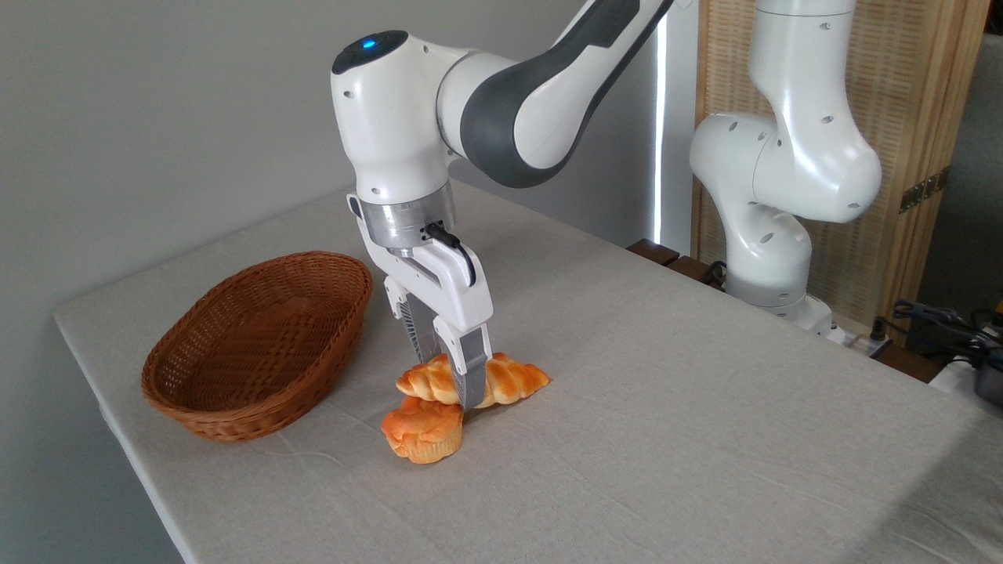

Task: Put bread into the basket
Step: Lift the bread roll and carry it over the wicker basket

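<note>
Gripper straddles bread on table; we see fingers still open around loaf, bun touching, basket left.

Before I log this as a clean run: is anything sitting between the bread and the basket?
Nothing visible does. The gripper straddles the bread, and bare table lies between it and the basket to the left. The muffin-shaped bun sits against the loaf's near side, off that route.

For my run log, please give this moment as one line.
phase: grasping | gripper: jaws astride bread, closure unclear | bread: on table | basket: empty | muffin: beside bread
</note>
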Tool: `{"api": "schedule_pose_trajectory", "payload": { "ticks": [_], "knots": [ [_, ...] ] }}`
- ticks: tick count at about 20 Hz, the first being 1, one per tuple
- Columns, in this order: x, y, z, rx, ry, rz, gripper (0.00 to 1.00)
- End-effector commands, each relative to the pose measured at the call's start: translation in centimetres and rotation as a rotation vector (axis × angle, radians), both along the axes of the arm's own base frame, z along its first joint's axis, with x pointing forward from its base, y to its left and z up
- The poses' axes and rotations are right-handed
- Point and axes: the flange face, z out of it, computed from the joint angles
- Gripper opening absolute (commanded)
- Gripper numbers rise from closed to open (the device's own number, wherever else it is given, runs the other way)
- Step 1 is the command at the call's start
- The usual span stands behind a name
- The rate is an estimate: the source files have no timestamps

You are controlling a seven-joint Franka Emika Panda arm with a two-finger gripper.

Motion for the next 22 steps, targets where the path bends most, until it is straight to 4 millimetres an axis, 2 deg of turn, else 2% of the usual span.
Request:
{"api": "schedule_pose_trajectory", "payload": {
  "ticks": [1, 5, 10, 16, 19, 21, 22],
  "knots": [
    [0.1, 0.3, 0.7, 0.005, -0.02, -0.009, 0.44],
    [0.3, 0.3, 1.4, 0.002, -0.035, 0.002, 0.45],
    [1.9, -0.8, 5.9, -0.067, -0.12, 0.103, 0.48],
    [2.4, -7.1, 9.5, -0.149, -0.169, 0.239, 0.5],
    [2.8, -10.3, 9.5, -0.195, -0.151, 0.305, 0.5],
    [3.4, -11.5, 9.2, -0.241, -0.126, 0.439, 0.61],
    [3.7, -11.6, 8.8, -0.26, -0.111, 0.503, 0.61]
  ]
}}
